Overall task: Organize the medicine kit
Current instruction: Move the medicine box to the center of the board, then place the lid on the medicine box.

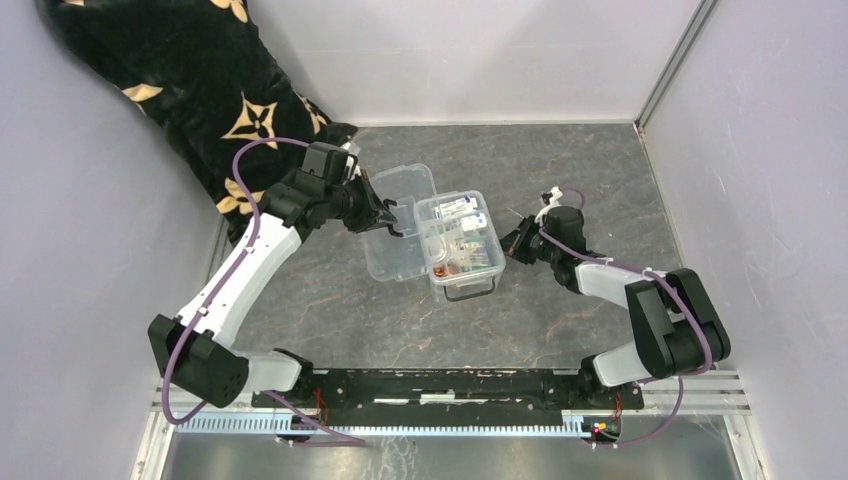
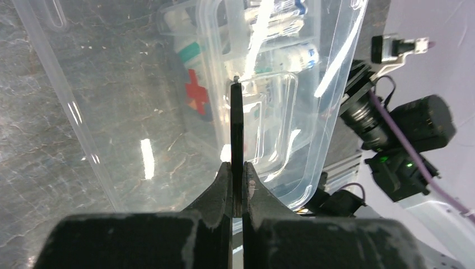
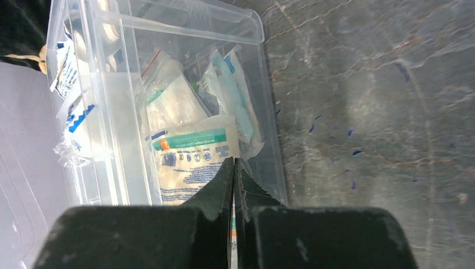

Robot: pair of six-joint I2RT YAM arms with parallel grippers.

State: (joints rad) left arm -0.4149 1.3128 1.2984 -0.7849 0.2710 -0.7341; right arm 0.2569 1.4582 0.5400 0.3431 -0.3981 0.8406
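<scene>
- medicine kit [image 1: 462,245]: clear plastic, with a red cross [image 2: 197,96] on its side.
- lid [image 1: 395,262]: clear, with a black handle [image 2: 237,129].
- packet [image 3: 190,159] in the kit: white with a teal band.
- surface [image 1: 350,320]: dark grey, marbled with pale veins.
- cloth [image 1: 200,90], far left: black with tan star-flowers.
- left arm [image 1: 240,270] and right arm [image 1: 600,280]: white and black, with purple cables [image 1: 243,160].
- fingers [image 2: 223,188]: black.

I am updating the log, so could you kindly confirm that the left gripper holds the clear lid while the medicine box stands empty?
Not empty: the medicine box is packed with packets, as the right wrist view shows. The left gripper does hold the clear lid, pinching its black handle.
</scene>
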